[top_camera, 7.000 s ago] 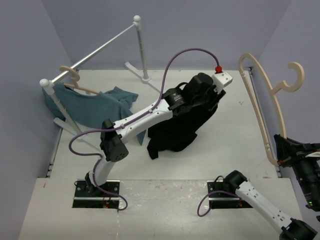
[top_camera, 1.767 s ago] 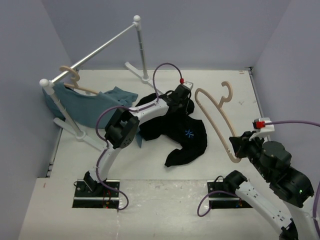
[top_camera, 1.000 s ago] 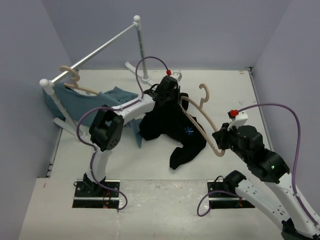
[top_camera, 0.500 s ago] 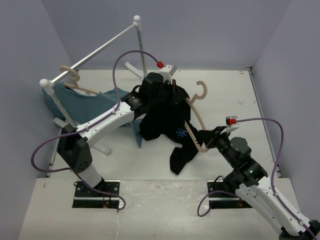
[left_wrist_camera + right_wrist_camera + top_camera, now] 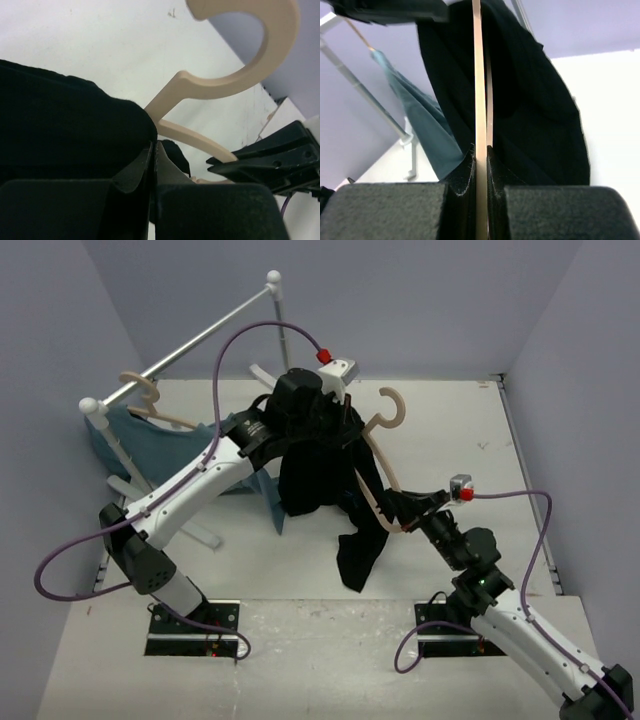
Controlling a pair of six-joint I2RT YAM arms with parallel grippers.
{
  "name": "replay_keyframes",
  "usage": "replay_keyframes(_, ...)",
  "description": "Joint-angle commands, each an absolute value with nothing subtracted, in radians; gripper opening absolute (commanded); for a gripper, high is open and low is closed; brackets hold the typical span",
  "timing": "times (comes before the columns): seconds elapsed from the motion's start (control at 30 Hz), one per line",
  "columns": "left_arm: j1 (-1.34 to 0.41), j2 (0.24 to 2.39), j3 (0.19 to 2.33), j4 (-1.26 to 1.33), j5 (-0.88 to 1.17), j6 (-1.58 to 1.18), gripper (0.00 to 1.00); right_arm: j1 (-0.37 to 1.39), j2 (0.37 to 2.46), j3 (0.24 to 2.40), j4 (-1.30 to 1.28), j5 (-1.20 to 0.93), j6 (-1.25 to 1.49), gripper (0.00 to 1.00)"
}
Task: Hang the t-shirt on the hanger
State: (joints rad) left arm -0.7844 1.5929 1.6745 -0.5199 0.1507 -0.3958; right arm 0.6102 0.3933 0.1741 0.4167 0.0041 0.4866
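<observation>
The black t-shirt (image 5: 318, 475) hangs in a bunch above the table from my left gripper (image 5: 338, 426), which is shut on its upper edge. In the left wrist view the jaws (image 5: 154, 148) pinch black cloth (image 5: 65, 125), with the beige hanger's hook (image 5: 250, 75) just beyond. The hanger (image 5: 388, 412) stands tilted, hook up, against the shirt's right side. My right gripper (image 5: 398, 514) is shut on its lower end. Seen from the right wrist, the hanger (image 5: 478, 75) runs edge-on from the jaws (image 5: 481, 150) up into the t-shirt (image 5: 535, 100), with black cloth on both sides.
A white clothes rack (image 5: 200, 340) stands at the back left. A teal-blue shirt (image 5: 170, 455) hangs from it on a beige hanger (image 5: 150, 400). That teal-blue shirt (image 5: 427, 130) is close behind the black one. Purple walls close in the table (image 5: 480, 450).
The left arm has lifted the t-shirt higher off the table. The right gripper has brought the hanger left and more upright, up against the hanging shirt.
</observation>
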Motion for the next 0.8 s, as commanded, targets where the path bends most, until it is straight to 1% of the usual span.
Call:
replay_keyframes(0.0,-0.853,1.585,1.798,-0.708,0.168,-0.254,0.0,0.609,0.412,0.211,0.699,-0.055,0.394,0.0)
replay_keyframes(0.13,-0.992,1.603,1.932,-0.845,0.085,-0.187,0.0,0.609,0.504,0.268,0.709,-0.104,0.427,0.0)
replay_keyframes(0.23,-1.002,1.572,1.951,-0.854,0.085,-0.186,0.0,0.609,0.491,0.274,0.701,-0.024,0.483,0.0)
replay_keyframes(0.27,-1.005,1.552,1.956,-0.854,0.088,-0.187,0.0,0.61,0.476,0.311,0.629,0.02,0.493,0.0)
replay_keyframes(0.37,-1.009,1.488,1.955,-0.841,0.078,-0.189,0.0,0.611,0.476,0.427,0.283,0.151,0.499,0.0)
replay_keyframes(0.43,-1.009,1.45,1.942,-0.822,-0.038,-0.198,0.0,0.61,0.463,0.5,0.168,0.188,0.464,0.0)
replay_keyframes(0.47,-1.009,1.444,1.942,-0.824,-0.112,-0.201,0.0,0.609,0.436,0.497,0.178,0.139,0.446,0.0)
replay_keyframes(0.53,-1.008,1.448,1.947,-0.832,-0.149,-0.197,0.0,0.611,0.374,0.489,0.215,-0.017,0.409,0.0)
replay_keyframes(0.67,-1.007,1.485,1.97,-0.845,-0.113,-0.191,0.0,0.608,0.357,0.551,0.126,-0.108,0.437,0.0)
replay_keyframes(0.77,-1.009,1.531,2.002,-0.874,-0.02,-0.179,0.0,0.609,0.339,0.552,0.177,-0.153,0.462,0.0)
